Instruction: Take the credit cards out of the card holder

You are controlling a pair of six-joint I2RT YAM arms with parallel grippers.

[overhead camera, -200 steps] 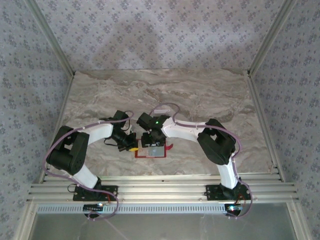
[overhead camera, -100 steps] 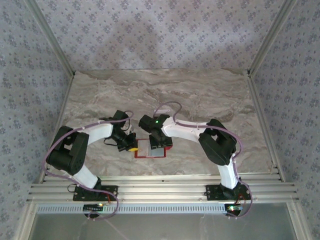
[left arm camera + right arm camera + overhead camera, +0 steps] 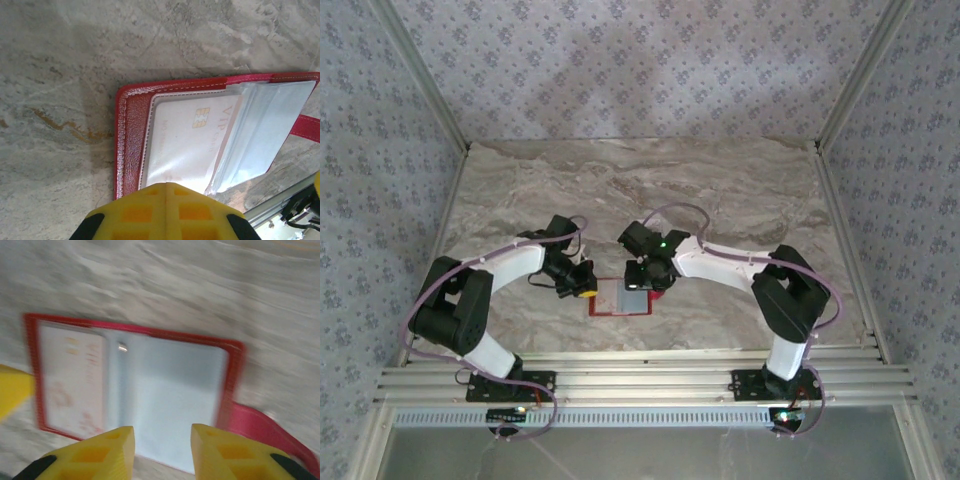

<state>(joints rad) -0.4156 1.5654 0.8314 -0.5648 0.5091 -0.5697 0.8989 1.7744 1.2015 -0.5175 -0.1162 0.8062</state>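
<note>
The red card holder (image 3: 612,299) lies open on the marble near the front edge, its side tab (image 3: 306,127) sticking out to the right. A whitish credit card (image 3: 187,140) with a gold chip sits under the clear sleeve of its left panel (image 3: 70,380). My left gripper (image 3: 167,186) is shut, its yellow tips together at the holder's left edge (image 3: 584,293). My right gripper (image 3: 161,432) hovers over the pale right panel (image 3: 170,390), open with nothing between its fingers. It stands at the holder's far right corner (image 3: 637,284).
The marble tabletop (image 3: 650,190) stretches back to patterned walls on three sides. Aluminium rails (image 3: 640,378) run along the near edge, just in front of the holder. Both arms arch in from the sides.
My right arm has swung its elbow to the right and drawn its gripper toward the holder's right side, the jaws narrower than before. The left gripper and the holder have stayed put.
</note>
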